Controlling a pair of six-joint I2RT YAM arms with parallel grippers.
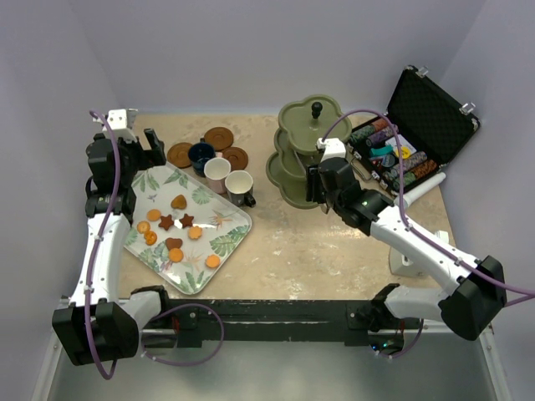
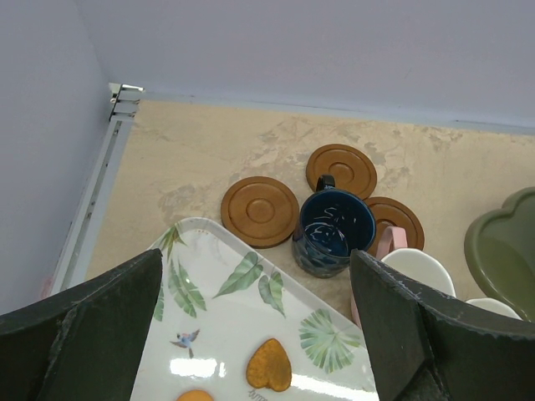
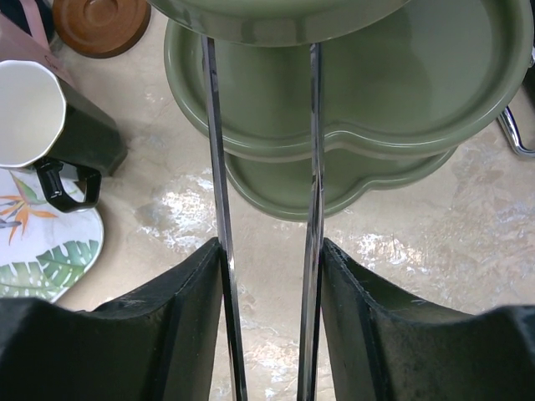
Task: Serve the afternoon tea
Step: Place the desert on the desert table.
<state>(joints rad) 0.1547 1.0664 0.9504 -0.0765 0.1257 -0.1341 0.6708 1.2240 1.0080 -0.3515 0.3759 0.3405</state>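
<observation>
the right gripper (image 3: 269, 251) clamped thin metal tongs (image 3: 216, 150), which pointed at the green stand (image 3: 368, 92). the left gripper (image 2: 255, 276) gaped empty over the tray's (image 2: 226, 326) far corner. the navy cup (image 2: 334, 234) stood just beyond among three saucers (image 2: 260, 210). biscuits (image 1: 178, 201) lay on the tray.

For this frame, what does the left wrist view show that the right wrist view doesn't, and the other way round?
Only the left wrist: two of the saucers and a heart-shaped biscuit on the tray. Only the right wrist: metal tongs in the right gripper, and the black handle of the white-lined cup. Both: the green stand, the tray and one saucer.
</observation>
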